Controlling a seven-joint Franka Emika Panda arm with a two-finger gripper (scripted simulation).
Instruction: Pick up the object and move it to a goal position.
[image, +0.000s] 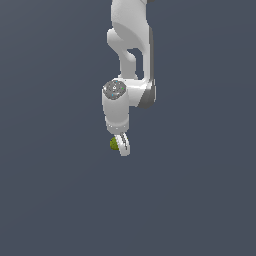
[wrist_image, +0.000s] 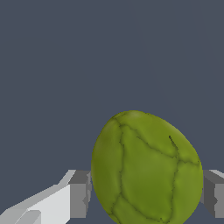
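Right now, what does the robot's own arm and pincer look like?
The smooth, rounded white arm has dark grey seams and a speckled grey round cap on its wrist. The small white pincer ends in blocky grey finger pads. No cables or markings show.

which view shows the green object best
The wrist view: the olive-green object looms large at the lower middle of the frame, its cracked-looking surface clear, sitting between the pincer fingers. The exterior view shows only a tiny green speck at the pincer, mostly hidden.
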